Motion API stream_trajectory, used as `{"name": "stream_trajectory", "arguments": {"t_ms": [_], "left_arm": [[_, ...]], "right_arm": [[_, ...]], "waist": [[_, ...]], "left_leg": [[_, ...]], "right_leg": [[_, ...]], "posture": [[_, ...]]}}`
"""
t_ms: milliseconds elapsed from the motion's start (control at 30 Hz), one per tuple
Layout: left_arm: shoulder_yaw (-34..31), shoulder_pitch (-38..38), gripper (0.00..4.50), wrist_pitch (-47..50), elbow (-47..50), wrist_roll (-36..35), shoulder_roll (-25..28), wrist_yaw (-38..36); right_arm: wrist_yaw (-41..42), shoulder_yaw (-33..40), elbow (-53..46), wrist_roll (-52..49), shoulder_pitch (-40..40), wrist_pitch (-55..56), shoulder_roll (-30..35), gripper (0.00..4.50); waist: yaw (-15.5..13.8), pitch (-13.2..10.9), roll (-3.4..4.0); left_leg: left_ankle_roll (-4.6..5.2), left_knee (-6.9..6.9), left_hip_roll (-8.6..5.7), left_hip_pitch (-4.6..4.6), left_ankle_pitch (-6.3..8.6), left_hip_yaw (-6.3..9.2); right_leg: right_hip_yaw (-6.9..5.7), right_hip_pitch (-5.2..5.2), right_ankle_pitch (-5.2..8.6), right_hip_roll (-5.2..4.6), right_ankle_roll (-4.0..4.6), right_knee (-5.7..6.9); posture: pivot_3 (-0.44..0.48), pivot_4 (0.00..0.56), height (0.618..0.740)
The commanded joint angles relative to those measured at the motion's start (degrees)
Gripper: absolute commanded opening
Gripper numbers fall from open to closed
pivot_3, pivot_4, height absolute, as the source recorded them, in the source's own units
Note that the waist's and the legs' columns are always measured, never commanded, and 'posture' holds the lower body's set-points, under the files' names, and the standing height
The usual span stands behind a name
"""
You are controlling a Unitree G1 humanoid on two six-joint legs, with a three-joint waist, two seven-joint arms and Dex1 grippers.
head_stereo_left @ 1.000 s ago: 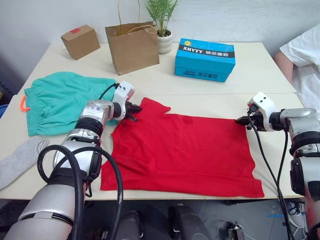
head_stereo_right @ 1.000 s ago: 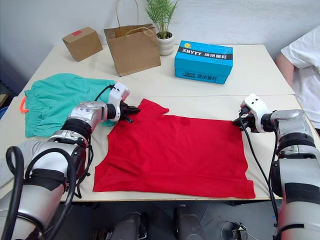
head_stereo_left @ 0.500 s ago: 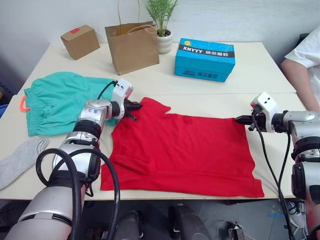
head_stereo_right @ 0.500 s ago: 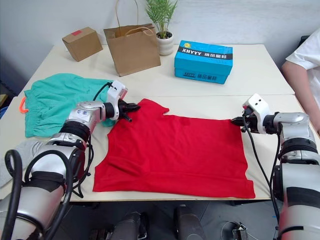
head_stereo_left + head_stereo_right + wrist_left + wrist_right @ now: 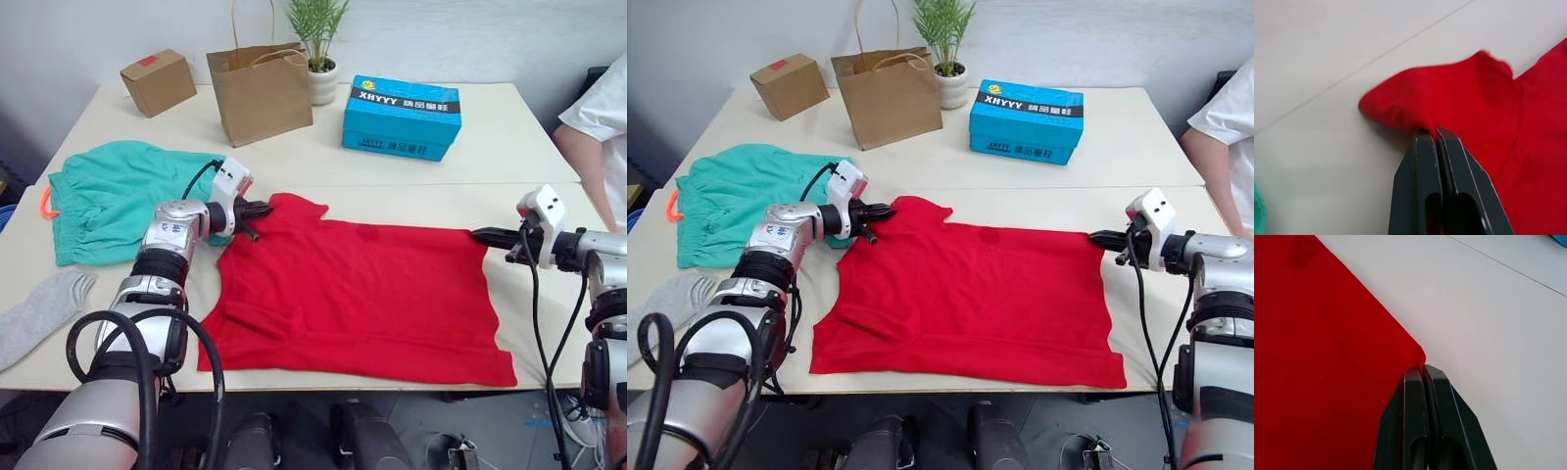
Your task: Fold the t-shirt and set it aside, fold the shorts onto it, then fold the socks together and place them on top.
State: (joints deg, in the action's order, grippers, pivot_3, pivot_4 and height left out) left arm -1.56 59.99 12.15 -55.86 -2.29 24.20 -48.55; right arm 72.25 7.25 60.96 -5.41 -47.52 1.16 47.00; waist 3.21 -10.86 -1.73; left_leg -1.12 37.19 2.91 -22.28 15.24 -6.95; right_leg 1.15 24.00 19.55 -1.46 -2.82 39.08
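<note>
Off to the outer side of the left pincer (image 5: 257, 210) lies a grey sock (image 5: 39, 311) near the desk's (image 5: 509, 127) front edge, and behind it, just beside that pincer's arm, the green shorts (image 5: 118, 196) lie spread with an orange drawstring poking out at the far side. The left pincer is clenched on the sleeve end of the red t-shirt (image 5: 362, 294), and from the wrist view the bite looks thin, only a small fold of cloth caught at the very tips, so any brisk pull or lift could let the sleeve slide free and leave the fold lopsided. The shirt itself lies flat on the desk between the two pincers, stretched fairly taut. The right pincer (image 5: 487, 235) is likewise closed on the shirt's far hem corner, again right at the edge of the cloth, so the same slipping risk seems to hold there. If the two arms do not move at the same pace, I would expect the cloth to skew or bunch up in the middle instead of folding cleanly. Behind the pincers stand a cardboard box (image 5: 157, 81), a paper bag (image 5: 260, 93), a potted plant (image 5: 318, 44) and a blue box (image 5: 402, 116), well clear of the shirt; a person's arm (image 5: 588, 157) sits close beyond the right pincer and could be brushed by a wide swing.
</note>
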Motion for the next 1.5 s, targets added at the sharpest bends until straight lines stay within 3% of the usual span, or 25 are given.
{"name": "stream_trajectory", "arguments": {"t_ms": [33, 600, 900, 933, 1033, 1333, 1400, 1500], "left_arm": [[0.5, -2.5, 0.01, 2.0, 6.3, -0.3, 1.7, -1.0], [2.0, -14.8, 0.01, 10.7, 26.4, -2.0, 3.9, -0.8], [3.0, -17.1, 0.01, 13.5, 29.0, -2.7, 4.8, -2.3], [2.8, -17.1, 0.20, 13.8, 29.0, -2.9, 4.9, -2.3], [2.5, -16.6, 0.87, 15.4, 29.6, -3.4, 5.6, -3.2], [3.6, -6.0, 3.69, 28.1, 27.7, -8.6, 13.0, -17.4], [3.8, -2.0, 4.30, 29.8, 23.6, -7.8, 11.9, -15.4], [4.7, 2.6, 4.44, 29.1, 15.5, -5.8, 9.0, -12.2]], "right_arm": [[0.7, 2.0, -3.6, -2.4, 2.3, -1.3, 1.7, 0.00], [0.3, 6.7, -19.2, -10.1, 17.1, -7.4, 1.1, 0.00], [-4.7, 6.0, -22.4, -9.9, 22.3, -5.4, -0.3, 0.00], [-4.5, 6.5, -23.1, -11.0, 22.6, -6.2, -0.5, 0.00], [-4.5, 7.0, -25.5, -12.3, 24.1, -6.0, -0.5, 0.64], [-7.0, 13.8, -44.5, -16.2, 33.2, -2.7, 2.1, 3.78], [-9.0, 15.1, -51.1, -17.8, 33.1, -4.0, 1.6, 4.45], [-10.0, 13.5, -57.8, -18.3, 33.9, -6.0, 0.9, 4.50]], "waist": [[0.1, 0.0, 0.00], [-0.1, 0.0, 0.00], [-0.1, 0.0, 0.00], [0.0, 0.0, 0.00], [-0.1, 0.0, 0.00], [-0.1, 0.0, 0.00], [-0.2, 0.0, 0.00], [-0.2, 0.0, 0.00]], "left_leg": [[0.00, 0.00, 0.00, 0.00, 0.00, 0.00], [0.02, 0.11, 0.02, 0.08, -0.01, 0.00], [0.02, 0.09, 0.02, 0.22, -0.01, 0.02], [0.02, 0.07, 0.02, 0.25, -0.01, 0.03], [0.02, 0.07, 0.03, 0.27, -0.01, 0.06], [0.02, 0.06, 0.00, 0.23, -0.01, 0.10], [0.02, 0.06, 0.00, 0.25, -0.01, 0.10], [0.02, 0.07, 0.00, 0.32, -0.01, 0.14]], "right_leg": [[0.01, 0.00, 0.00, 0.01, 0.00, 0.00], [0.06, -0.06, 0.00, 0.01, 0.00, 0.11], [0.06, -0.21, 0.00, 0.01, 0.00, 0.07], [0.06, -0.25, 0.00, 0.02, 0.00, 0.05], [0.05, -0.27, 0.00, 0.02, 0.00, 0.05], [0.01, -0.29, 0.01, 0.01, -0.01, 0.02], [0.01, -0.30, 0.01, 0.01, -0.01, 0.01], [0.00, -0.37, 0.01, 0.02, -0.02, 0.02]], "posture": [[0.000, 0.150, 0.740], [0.000, 0.150, 0.740], [0.000, 0.150, 0.740], [0.000, 0.150, 0.740], [0.000, 0.150, 0.740], [0.000, 0.150, 0.740], [0.000, 0.150, 0.740], [0.000, 0.150, 0.740]]}}
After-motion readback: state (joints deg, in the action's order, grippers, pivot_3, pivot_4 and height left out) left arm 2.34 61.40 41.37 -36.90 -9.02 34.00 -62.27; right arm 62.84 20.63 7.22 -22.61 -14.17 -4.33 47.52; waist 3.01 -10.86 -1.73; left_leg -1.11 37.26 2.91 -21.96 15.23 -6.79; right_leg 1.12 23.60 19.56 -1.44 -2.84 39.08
